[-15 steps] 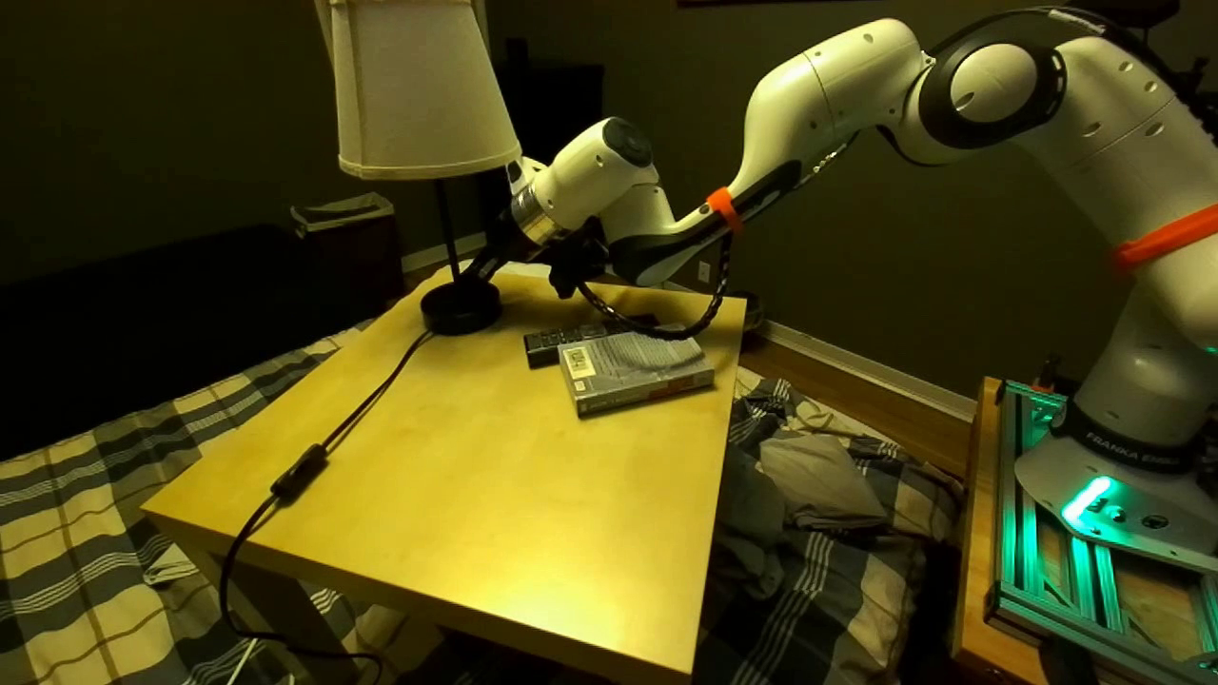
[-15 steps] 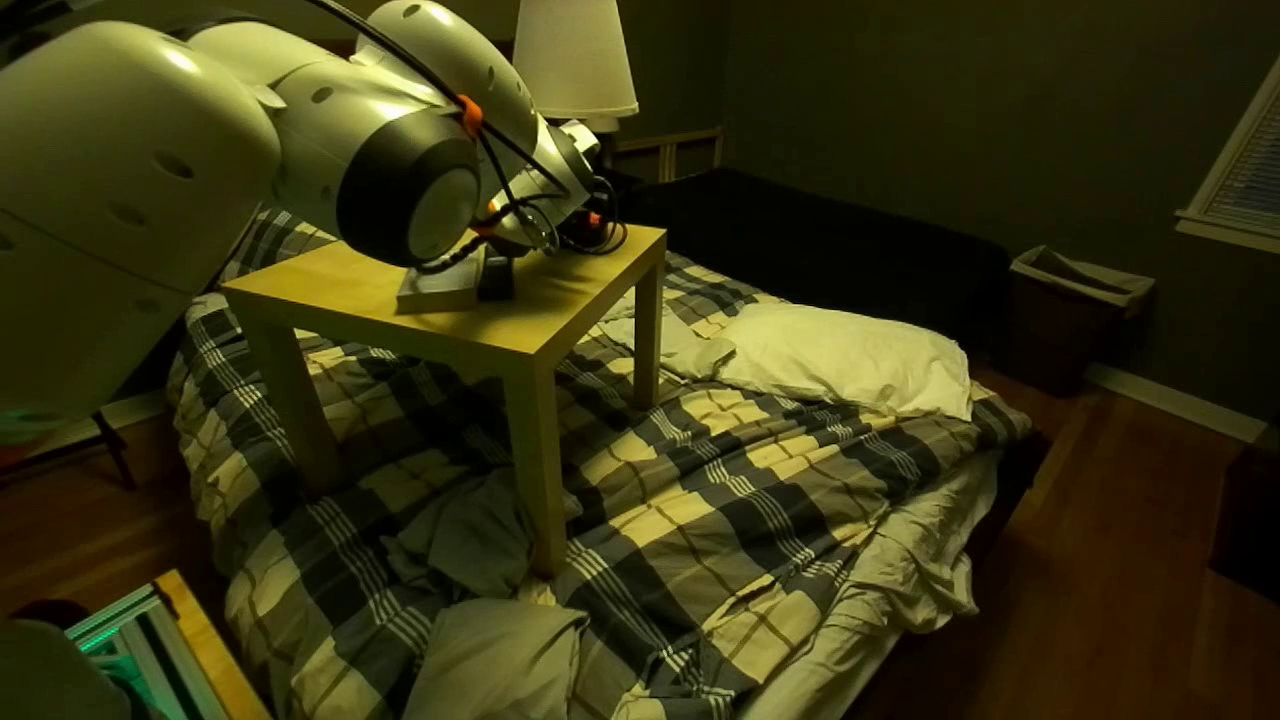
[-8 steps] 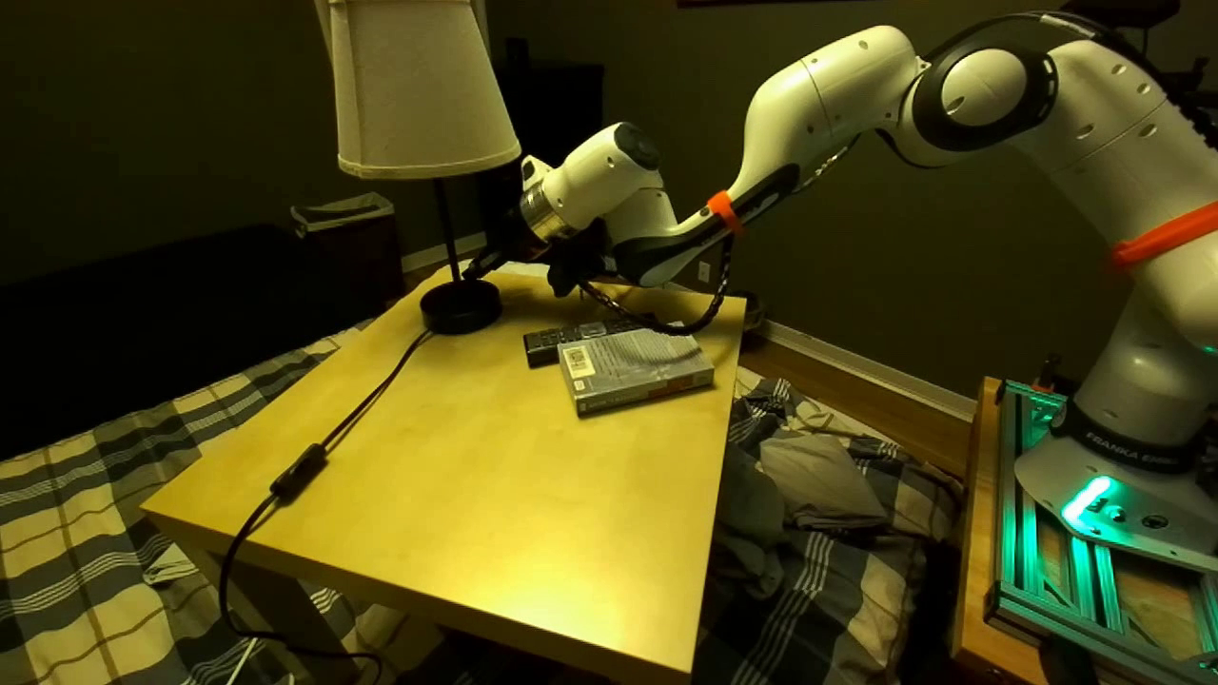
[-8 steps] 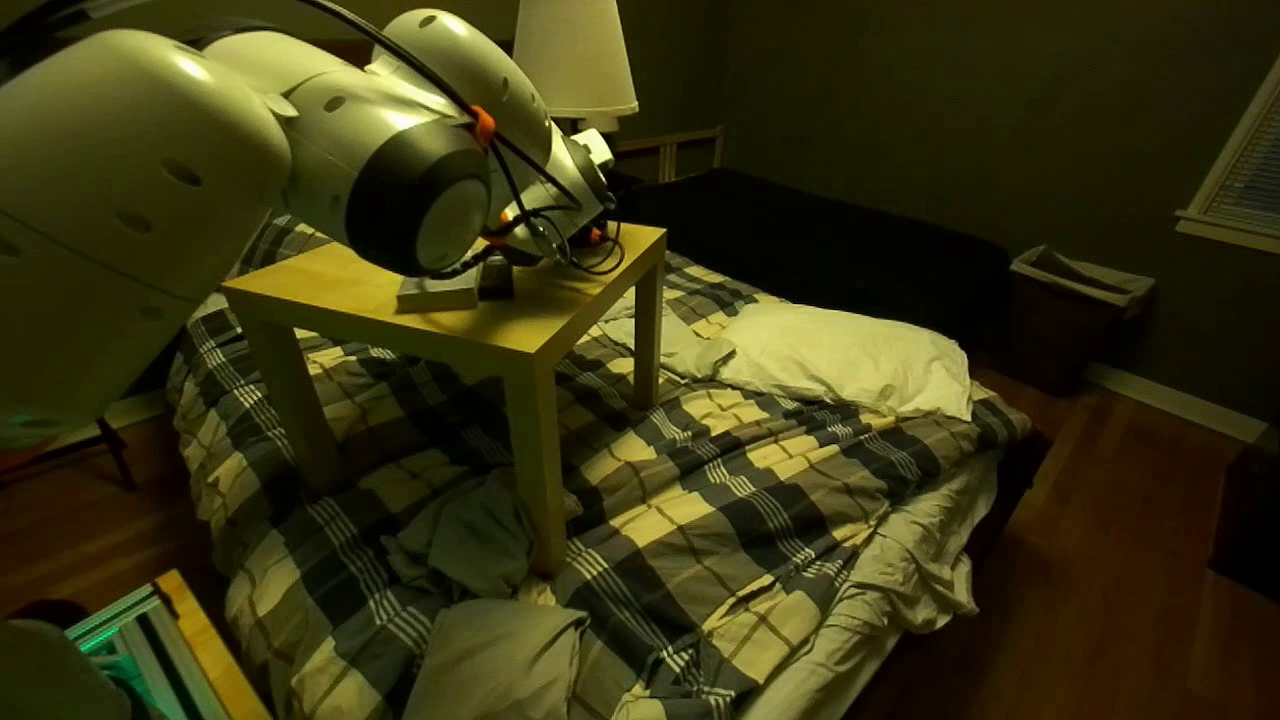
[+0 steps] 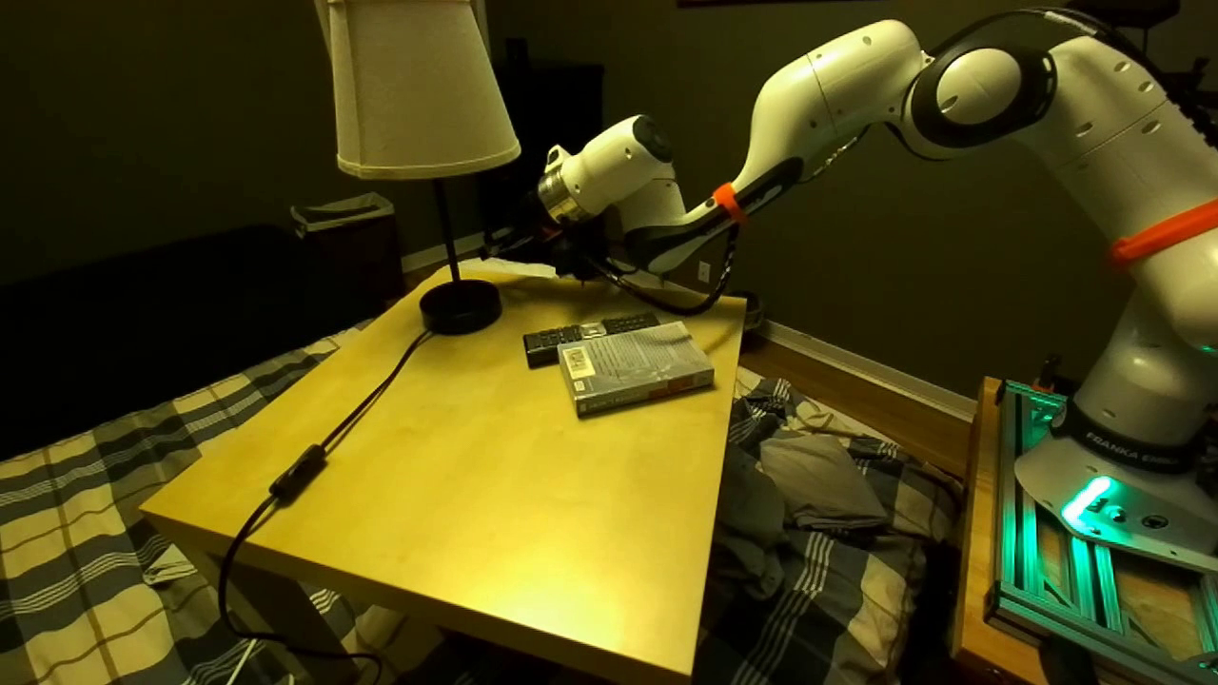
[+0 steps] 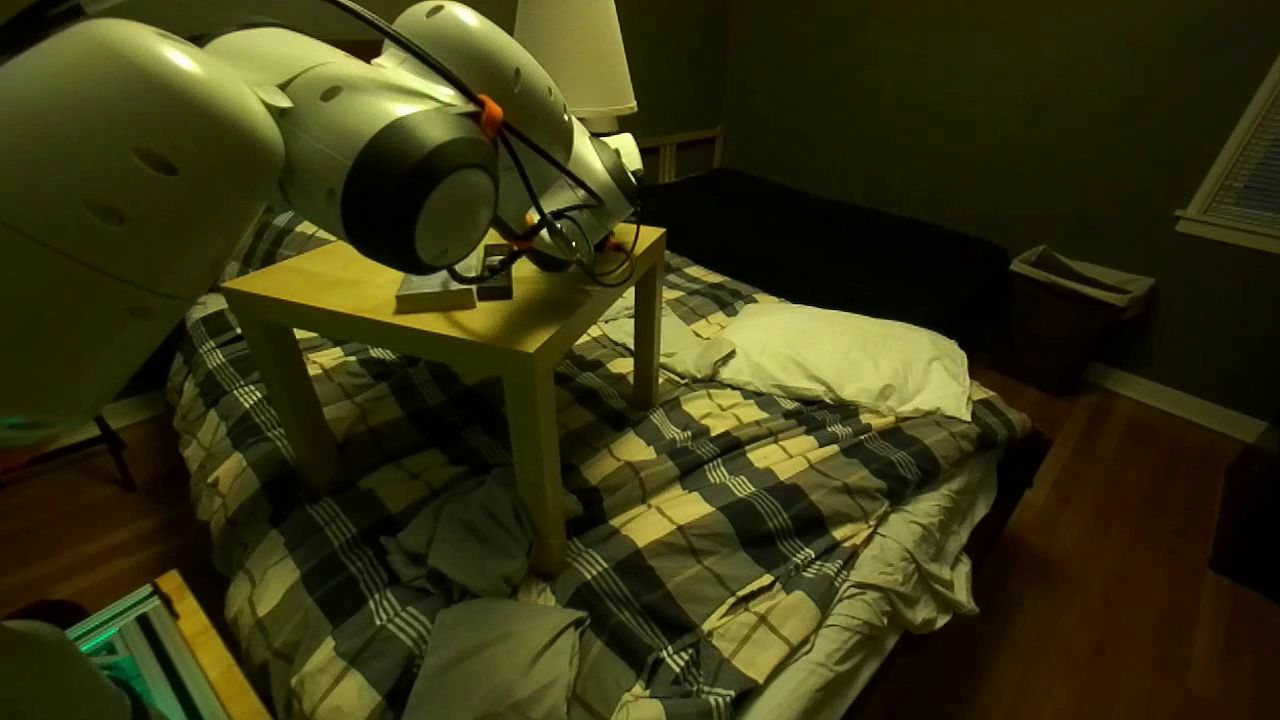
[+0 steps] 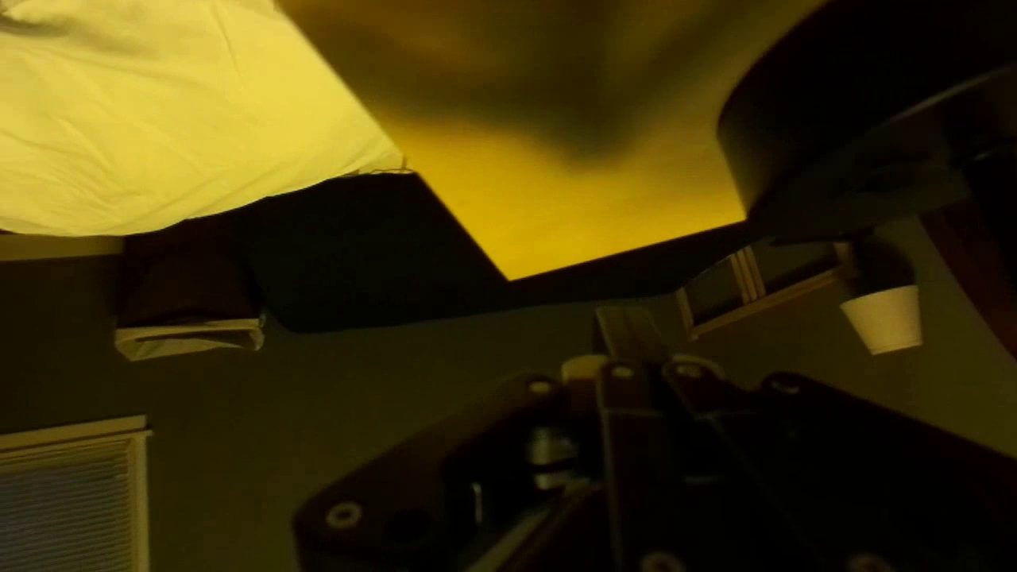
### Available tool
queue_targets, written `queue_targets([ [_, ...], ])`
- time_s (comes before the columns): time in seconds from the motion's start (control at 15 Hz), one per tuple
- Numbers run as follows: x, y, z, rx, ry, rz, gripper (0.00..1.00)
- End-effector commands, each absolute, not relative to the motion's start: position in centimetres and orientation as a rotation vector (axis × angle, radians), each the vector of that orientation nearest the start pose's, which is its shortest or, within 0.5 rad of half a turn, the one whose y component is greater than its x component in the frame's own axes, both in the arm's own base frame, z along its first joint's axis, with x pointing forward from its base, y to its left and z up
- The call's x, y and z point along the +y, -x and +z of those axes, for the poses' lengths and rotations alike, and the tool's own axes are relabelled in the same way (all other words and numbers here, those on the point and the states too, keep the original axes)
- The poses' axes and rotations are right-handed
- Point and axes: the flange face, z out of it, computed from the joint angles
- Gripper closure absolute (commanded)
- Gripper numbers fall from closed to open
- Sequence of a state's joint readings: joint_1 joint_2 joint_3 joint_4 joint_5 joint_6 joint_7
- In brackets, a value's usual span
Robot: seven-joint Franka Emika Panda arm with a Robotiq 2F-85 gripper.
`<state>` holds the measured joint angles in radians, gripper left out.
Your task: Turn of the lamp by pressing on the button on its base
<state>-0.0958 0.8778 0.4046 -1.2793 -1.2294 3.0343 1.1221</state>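
Observation:
The lamp has a cream shade [image 5: 419,95], a thin black pole and a round black base [image 5: 461,306] on the wooden table's far corner. Its shade also shows in an exterior view [image 6: 580,60]; its base is hidden there behind the arm. In the wrist view the dark base [image 7: 842,103] is at the upper right. No button can be made out on the base. The shade looks dull, without a clear glow. My gripper [image 5: 487,252] is above and right of the base, apart from it. In the wrist view its fingertips [image 7: 632,330] are together with nothing between them.
A black remote [image 5: 590,333] and a grey boxed case [image 5: 636,369] lie on the table [image 5: 476,495]. The lamp cord runs to the front left with an inline switch [image 5: 300,473]. A white pillow [image 6: 845,355] lies on the bed beyond the table.
My gripper has drawn back from the lamp base, rising and moving right in the exterior view with the lamp base. The lamp, remote and case have not moved.

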Motion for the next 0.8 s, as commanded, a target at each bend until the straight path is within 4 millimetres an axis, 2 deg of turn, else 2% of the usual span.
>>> queue_targets([
  [0.0,21.0,-73.3,36.7,0.010,2.696,-1.352,1.00],
  [0.07,21.4,-72.5,37.1,-0.002,2.753,-1.322,0.74],
  [0.13,21.8,-71.7,37.4,-0.017,2.799,-1.283,0.73],
  [0.2,21.6,-70.8,37.8,-0.020,2.850,-1.222,0.68],
  [0.4,23.0,-68.2,38.1,-0.176,2.910,-1.064,0.44],
  [0.53,22.5,-67.1,38.9,-0.254,2.925,-1.018,0.31],
  [0.73,21.8,-65.4,41.2,-0.365,2.953,-0.984,0.07],
])
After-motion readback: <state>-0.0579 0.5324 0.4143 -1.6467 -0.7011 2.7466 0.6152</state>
